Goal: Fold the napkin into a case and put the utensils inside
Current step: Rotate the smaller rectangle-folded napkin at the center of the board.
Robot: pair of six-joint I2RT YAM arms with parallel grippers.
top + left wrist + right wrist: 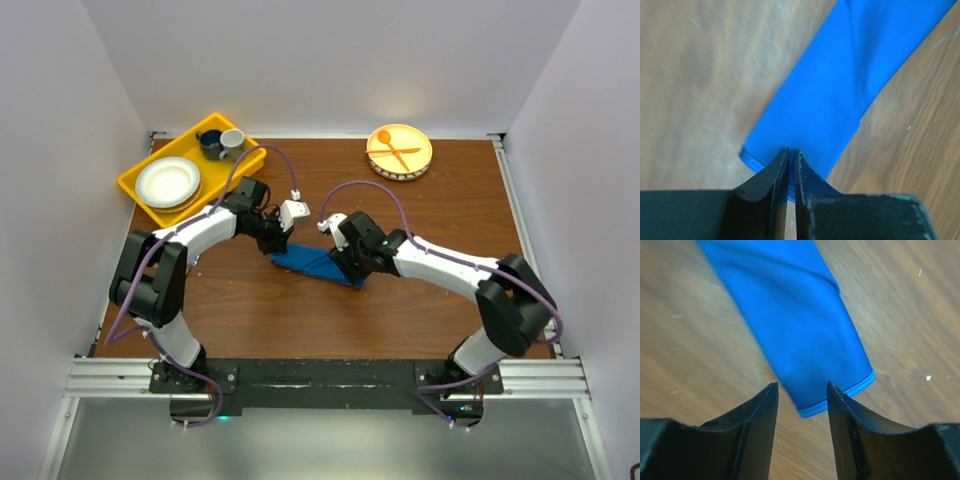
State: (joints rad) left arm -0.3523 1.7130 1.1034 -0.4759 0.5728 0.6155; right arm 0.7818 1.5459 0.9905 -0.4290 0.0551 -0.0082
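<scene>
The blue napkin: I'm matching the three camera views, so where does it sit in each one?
Top external: napkin at the centre of the table, between the arms.
Left wrist: napkin runs from upper right down into the shut left gripper.
Right wrist: napkin runs from top left down toward the open right gripper.
Shared landmark: brown wooden table underneath.

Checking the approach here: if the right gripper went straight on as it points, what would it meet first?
Probably the hemmed end of the folded napkin, lying just ahead of the open right gripper; its height above the table is unclear.
</scene>
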